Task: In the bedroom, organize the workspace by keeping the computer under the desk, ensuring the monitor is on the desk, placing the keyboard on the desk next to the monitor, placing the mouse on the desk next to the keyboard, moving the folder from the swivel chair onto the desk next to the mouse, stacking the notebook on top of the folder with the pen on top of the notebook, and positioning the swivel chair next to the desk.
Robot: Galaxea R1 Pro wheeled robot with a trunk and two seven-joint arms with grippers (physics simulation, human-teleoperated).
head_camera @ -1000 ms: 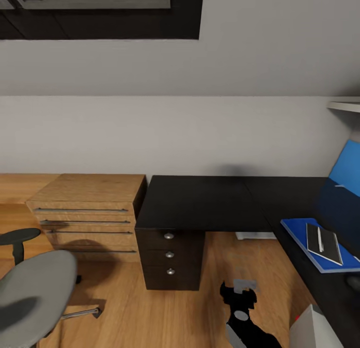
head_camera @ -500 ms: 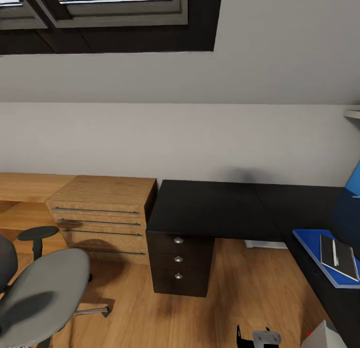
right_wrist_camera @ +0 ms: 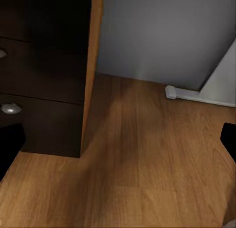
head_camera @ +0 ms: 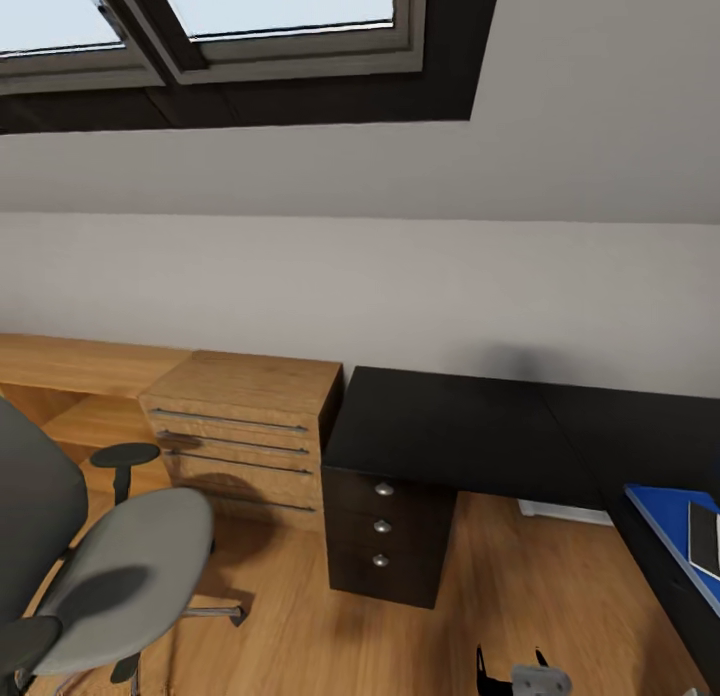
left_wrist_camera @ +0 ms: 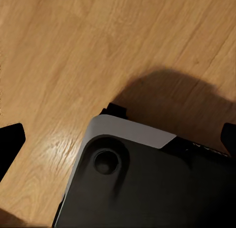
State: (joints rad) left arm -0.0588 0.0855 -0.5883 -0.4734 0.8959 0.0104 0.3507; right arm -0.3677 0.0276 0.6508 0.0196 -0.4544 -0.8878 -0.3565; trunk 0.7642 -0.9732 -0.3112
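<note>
Black desk (head_camera: 470,431) top against grey wall (head_camera: 400,286), wood floor (head_camera: 280,606).

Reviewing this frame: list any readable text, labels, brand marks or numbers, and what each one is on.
There is no readable text.
The desk, its drawer unit, the light-wood cabinet, the swivel chair and the blue folder show no print.
The dark item on the folder is cut off at the frame edge; no writing can be made out.
</note>
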